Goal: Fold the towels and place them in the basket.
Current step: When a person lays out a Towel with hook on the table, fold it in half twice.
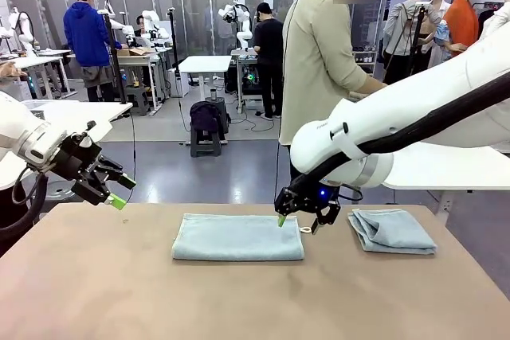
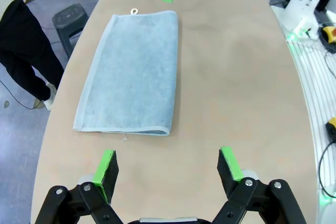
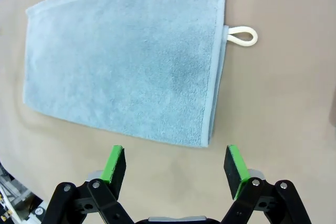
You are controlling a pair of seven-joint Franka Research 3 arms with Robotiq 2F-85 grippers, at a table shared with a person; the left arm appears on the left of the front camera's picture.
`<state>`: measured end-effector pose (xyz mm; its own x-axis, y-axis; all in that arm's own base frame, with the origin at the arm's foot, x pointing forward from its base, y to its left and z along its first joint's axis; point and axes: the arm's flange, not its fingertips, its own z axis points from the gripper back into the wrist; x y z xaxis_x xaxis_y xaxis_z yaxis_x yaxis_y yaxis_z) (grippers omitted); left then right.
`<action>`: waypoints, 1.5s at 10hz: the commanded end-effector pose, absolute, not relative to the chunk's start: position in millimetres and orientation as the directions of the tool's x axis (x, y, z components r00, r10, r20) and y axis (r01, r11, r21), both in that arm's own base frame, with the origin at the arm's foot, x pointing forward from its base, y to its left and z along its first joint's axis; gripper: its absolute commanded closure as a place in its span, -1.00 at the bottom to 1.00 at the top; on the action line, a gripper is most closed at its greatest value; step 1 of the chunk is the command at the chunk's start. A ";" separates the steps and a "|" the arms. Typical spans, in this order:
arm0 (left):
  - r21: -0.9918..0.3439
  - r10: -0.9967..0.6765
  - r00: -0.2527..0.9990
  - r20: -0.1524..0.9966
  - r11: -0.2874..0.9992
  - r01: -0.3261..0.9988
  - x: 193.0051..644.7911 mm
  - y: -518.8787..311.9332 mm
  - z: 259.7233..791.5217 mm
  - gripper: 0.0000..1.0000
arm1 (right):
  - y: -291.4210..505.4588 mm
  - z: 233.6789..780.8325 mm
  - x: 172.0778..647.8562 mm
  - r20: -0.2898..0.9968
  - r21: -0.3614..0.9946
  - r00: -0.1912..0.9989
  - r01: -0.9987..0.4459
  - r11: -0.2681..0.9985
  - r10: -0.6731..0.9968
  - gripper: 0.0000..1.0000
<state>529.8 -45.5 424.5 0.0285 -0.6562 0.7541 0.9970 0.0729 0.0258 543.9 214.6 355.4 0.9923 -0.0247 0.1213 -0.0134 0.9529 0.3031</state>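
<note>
Table edge nearest me: bare tan table; nothing here can snag.
My left gripper: jaws spread wide, empty, hovering off the near short end of the flat towel; in the front view it hangs above the table's left edge.
My right gripper: jaws released, empty, poised just beyond the towel's looped end, beside the white loop.
Where the towel lies: mid-table, laid flat, apparently folded once.
Risk, pinch: if I close on only the top layer, the fold may peel open as I lift.
Risk, loop: a finger could catch the loop and drag the cloth askew.
Second towel: folded, slightly rumpled, at the far right; its folded edges show clearly.
Hard to make out: how many layers the second towel has; I think two.
Basket: I cannot place it from here.
</note>
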 end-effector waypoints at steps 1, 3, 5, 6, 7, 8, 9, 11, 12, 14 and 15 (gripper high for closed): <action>0.030 -0.661 0.023 0.750 0.069 0.997 528.5 -44.1 425.7 -0.91 | 224.0 342.3 547.8 0.177 0.244 0.982 0.019 0.970 -0.064 -0.89; 0.030 -0.661 0.023 0.750 0.069 0.997 528.5 -44.1 425.7 -0.91 | 221.3 329.4 554.6 0.173 0.240 0.981 0.042 0.970 -0.085 -1.00; 0.030 -0.661 0.023 0.750 0.069 0.997 528.5 -44.1 425.7 -0.91 | 219.9 321.7 561.2 0.193 0.218 0.978 0.040 0.975 -0.083 -1.00; 0.030 -0.661 0.023 0.750 0.069 0.997 528.5 -44.1 425.7 -0.91 | 220.4 318.3 564.7 0.196 0.207 0.977 0.043 0.977 -0.085 -1.00; 0.030 -0.661 0.023 0.750 0.069 0.997 528.5 -44.1 425.7 -0.91 | 221.8 315.2 567.1 0.197 0.205 0.977 0.045 0.978 -0.086 -1.00; 0.030 -0.661 0.023 0.750 0.069 0.997 528.5 -44.1 425.7 -0.91 | 223.2 312.3 569.1 0.199 0.199 0.976 0.046 0.979 -0.087 -1.00; 0.030 -0.661 0.023 0.750 0.069 0.997 528.5 -44.1 425.7 -0.91 | 224.3 309.5 570.5 0.200 0.196 0.976 0.047 0.979 -0.087 -1.00; 0.030 -0.661 0.023 0.750 0.069 0.997 528.5 -44.1 425.7 -0.91 | 226.8 304.4 572.8 0.199 0.187 0.976 0.049 0.981 -0.086 -1.00; 0.030 -0.661 0.023 0.750 0.069 0.997 528.5 -44.1 425.7 -0.91 | 228.8 302.5 573.4 0.203 0.174 0.975 0.054 0.983 -0.090 -1.00; 0.030 -0.661 0.023 0.750 0.069 0.997 528.5 -44.1 425.7 -0.91 | 233.0 298.3 575.7 0.202 0.172 0.974 0.063 0.983 -0.098 -1.00; 0.030 -0.661 0.023 0.750 0.069 0.997 528.5 -44.1 425.7 -0.91 | 234.9 296.4 576.3 0.199 0.172 0.975 0.064 0.983 -0.098 -0.61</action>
<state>529.8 -45.5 424.5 0.0285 -0.6562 0.7541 0.9970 0.0730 0.0258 570.8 224.9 299.5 0.9822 -0.0593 0.1780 0.0240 0.9807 0.1942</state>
